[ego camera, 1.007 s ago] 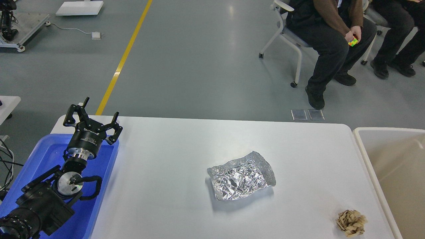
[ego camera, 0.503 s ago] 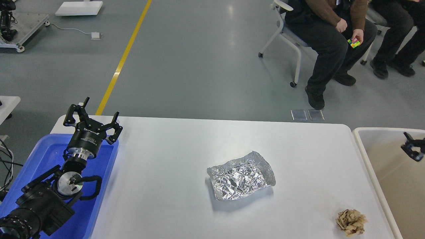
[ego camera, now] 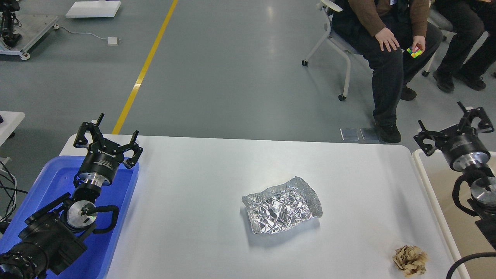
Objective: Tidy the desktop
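**Two scraps left on the counter, both claws empty**

While nothing is gripped, a crumpled brown paper wad lies nearest, at the white counter edge beside the beige bin, likely its destination. Mid-counter sits a foil sheet. Farther off, the left claw hangs spread over the blue tray; the right claw hovers spread above the bin.

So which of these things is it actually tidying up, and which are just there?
Part of the job:
- white desktop
- crumpled foil
- paper wad
- blue tray
- beige bin
- left tool and right tool, both open

Just there:
- seated person holding a puzzle cube
- yellow floor line
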